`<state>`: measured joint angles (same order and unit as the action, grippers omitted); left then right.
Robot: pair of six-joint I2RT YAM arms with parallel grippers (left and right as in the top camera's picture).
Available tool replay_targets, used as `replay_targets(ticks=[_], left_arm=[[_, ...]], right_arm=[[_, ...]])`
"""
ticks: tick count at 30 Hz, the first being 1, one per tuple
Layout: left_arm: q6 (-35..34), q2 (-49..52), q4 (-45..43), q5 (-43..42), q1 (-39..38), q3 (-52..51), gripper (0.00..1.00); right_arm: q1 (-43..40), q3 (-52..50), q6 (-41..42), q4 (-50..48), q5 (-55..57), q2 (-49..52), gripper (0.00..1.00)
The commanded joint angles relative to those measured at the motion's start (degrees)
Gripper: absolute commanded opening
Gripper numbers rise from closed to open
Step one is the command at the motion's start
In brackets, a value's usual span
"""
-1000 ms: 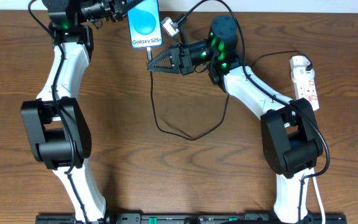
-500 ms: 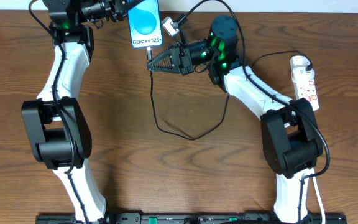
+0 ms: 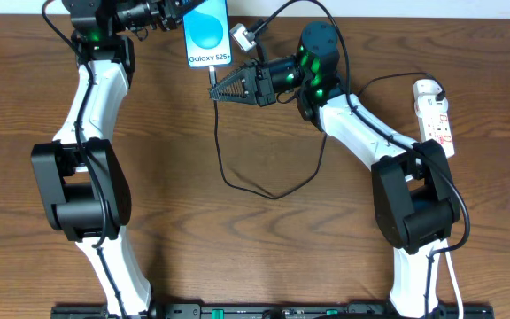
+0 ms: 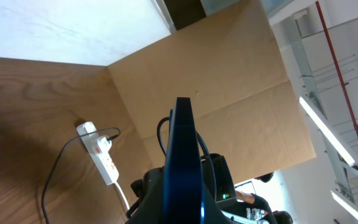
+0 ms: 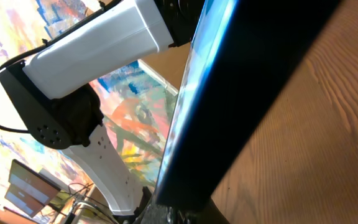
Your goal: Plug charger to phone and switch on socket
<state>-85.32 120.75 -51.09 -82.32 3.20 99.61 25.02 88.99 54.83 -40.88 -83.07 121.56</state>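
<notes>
Overhead, nearest the arm bases, bare wooden table [image 3: 237, 257] fills the front. Past it, the charger [image 3: 273, 197] lies in a slack black loop on the wood between the two arms. One end of it climbs toward the right gripper [image 3: 220, 89]. That gripper points toward the left side, its jaws drawn together to a narrow point and pinching the charger just under its small connector tip. The tip stands directly below the lower short edge of the phone [image 3: 207, 34]; whether it is seated in the port cannot be told. The phone is held in the air above the far edge of the table, blue screen facing up. The left gripper [image 3: 180, 12] is clamped on its upper left side. Just beside the phone's right edge is the right wrist camera [image 3: 242, 37] on a black lead. The socket [image 3: 436, 111] lies well apart on the right side of the table, rounded end away from the bases. From the left wrist, the phone [image 4: 182, 162] appears edge-on between the fingers, with the socket [image 4: 101, 158] beyond it. From the right wrist, the phone's dark edge [image 5: 247, 93] crosses the middle of the frame.
</notes>
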Motion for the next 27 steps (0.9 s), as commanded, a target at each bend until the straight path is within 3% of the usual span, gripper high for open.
replay_targets(ticks=[1, 20, 27], left_arm=[[0.6, -1.7, -0.7, -1.4, -1.7, 0.7, 0.07], [3.2, -1.6, -0.4, -3.2, -1.7, 0.7, 0.07], [1.3, -1.6, -0.5, 1.0, 0.0, 0.7, 0.07]], right_arm=[[0.8, 0.5, -0.4, -0.3, 2.1, 0.5, 0.01], [0.5, 0.5, 4.5, -6.1, 3.0, 0.5, 0.01], [-0.2, 0.5, 6.5, -6.1, 0.9, 0.5, 0.01]])
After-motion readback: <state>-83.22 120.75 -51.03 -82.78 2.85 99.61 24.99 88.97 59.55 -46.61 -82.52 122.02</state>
